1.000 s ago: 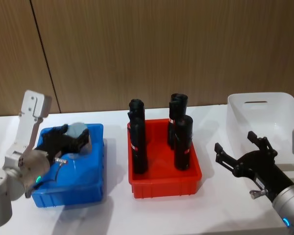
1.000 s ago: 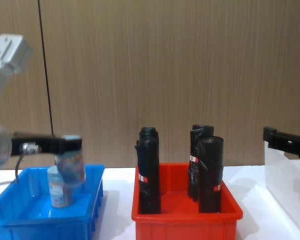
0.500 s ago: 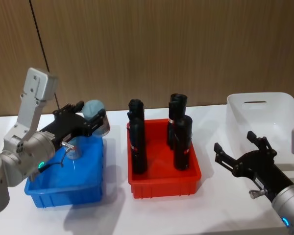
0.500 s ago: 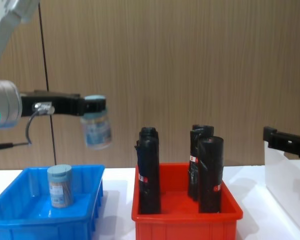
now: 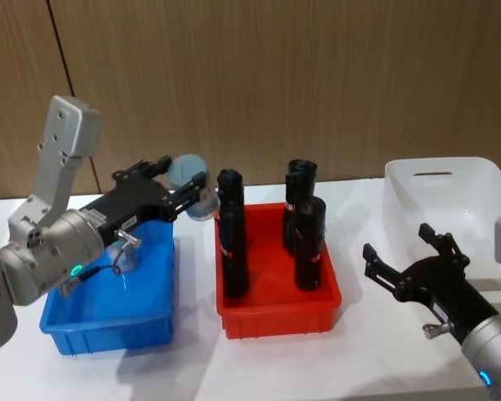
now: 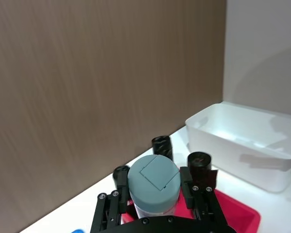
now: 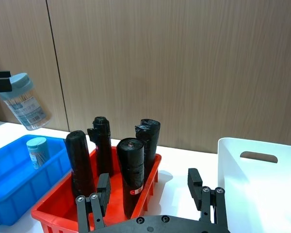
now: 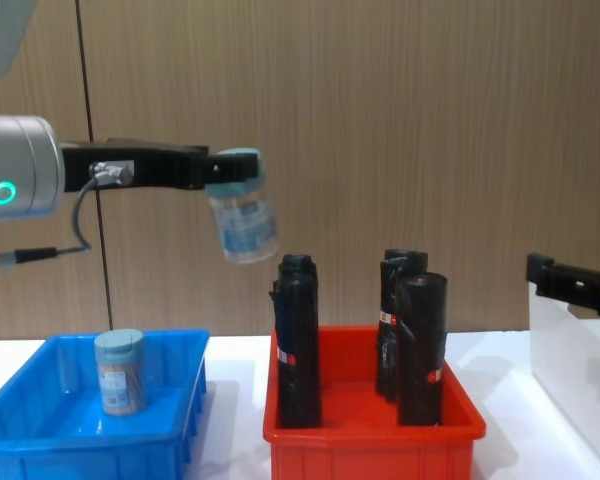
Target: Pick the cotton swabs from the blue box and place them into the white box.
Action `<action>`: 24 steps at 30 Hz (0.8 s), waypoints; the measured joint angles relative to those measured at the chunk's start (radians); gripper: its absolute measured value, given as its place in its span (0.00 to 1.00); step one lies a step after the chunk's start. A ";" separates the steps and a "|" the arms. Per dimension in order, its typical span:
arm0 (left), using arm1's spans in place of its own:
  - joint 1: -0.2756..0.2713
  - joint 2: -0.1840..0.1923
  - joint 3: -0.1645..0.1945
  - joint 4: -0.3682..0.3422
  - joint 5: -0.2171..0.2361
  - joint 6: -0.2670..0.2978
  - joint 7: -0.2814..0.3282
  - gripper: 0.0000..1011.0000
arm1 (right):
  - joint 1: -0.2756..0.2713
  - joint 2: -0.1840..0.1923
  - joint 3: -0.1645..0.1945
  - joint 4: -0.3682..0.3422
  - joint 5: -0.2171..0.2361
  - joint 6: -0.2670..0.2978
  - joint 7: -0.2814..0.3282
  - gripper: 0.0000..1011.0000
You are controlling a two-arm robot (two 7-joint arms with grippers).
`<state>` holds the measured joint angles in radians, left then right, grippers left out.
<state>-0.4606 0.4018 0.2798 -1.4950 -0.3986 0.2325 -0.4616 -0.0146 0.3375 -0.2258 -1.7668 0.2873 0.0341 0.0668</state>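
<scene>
Cotton swabs jar (image 5: 189,172), clear and cylindrical with a pale grey-blue lid, hangs pinched by that lid in the left gripper (image 5: 184,184). In the head view you see it over the gap between the bright blue plastic box (image 5: 108,336) at left and the red plastic bin (image 5: 275,317). It is carried high, apparently to clear the tall black rolls (image 5: 311,242) standing in that bin. The right gripper (image 5: 399,242) waits with fingers spread, near the translucent white plastic box (image 5: 451,180) at far right.

Left wrist view: the lid sits between both black fingers, with the white box beyond.

Right wrist view: a second jar (image 7: 37,151) stands upright in the blue box.

Chest view: the held jar tilts, left of the rolls.

Your count: two jars, four rolls, three bins.
</scene>
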 joint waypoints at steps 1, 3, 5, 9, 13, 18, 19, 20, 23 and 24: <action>-0.002 -0.001 0.000 0.001 -0.002 -0.001 -0.007 0.64 | 0.000 0.000 0.000 0.000 0.000 0.000 0.000 0.99; -0.009 -0.003 0.001 0.008 -0.010 -0.004 -0.031 0.64 | 0.000 0.000 0.000 0.000 0.000 0.000 0.000 0.99; -0.015 -0.005 0.002 0.013 -0.015 -0.006 -0.050 0.64 | 0.000 0.000 0.000 0.000 0.000 0.000 0.000 0.99; -0.032 -0.011 0.004 0.030 -0.026 -0.007 -0.092 0.64 | 0.000 0.000 0.000 0.000 0.000 0.000 0.000 0.99; -0.055 -0.020 0.007 0.053 -0.037 -0.004 -0.148 0.64 | 0.000 0.000 0.000 0.000 0.000 0.000 0.000 0.99; -0.082 -0.029 0.011 0.079 -0.042 0.008 -0.197 0.64 | 0.000 0.000 0.000 0.000 0.000 0.000 0.000 0.99; -0.092 -0.033 0.013 0.088 -0.042 0.014 -0.219 0.64 | 0.000 0.000 0.000 0.000 0.000 0.000 0.000 0.99; -0.097 -0.035 0.013 0.092 -0.043 0.015 -0.224 0.64 | 0.000 0.000 0.000 0.000 0.000 0.000 0.000 0.99; -0.114 -0.041 0.017 0.108 -0.044 0.028 -0.258 0.64 | 0.000 0.000 0.000 0.000 0.000 0.000 0.000 0.99; -0.118 -0.043 0.017 0.111 -0.044 0.031 -0.265 0.64 | 0.000 0.000 0.000 0.000 0.000 0.000 0.000 0.99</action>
<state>-0.5788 0.3590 0.2972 -1.3836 -0.4424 0.2639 -0.7262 -0.0147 0.3375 -0.2258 -1.7668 0.2873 0.0341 0.0668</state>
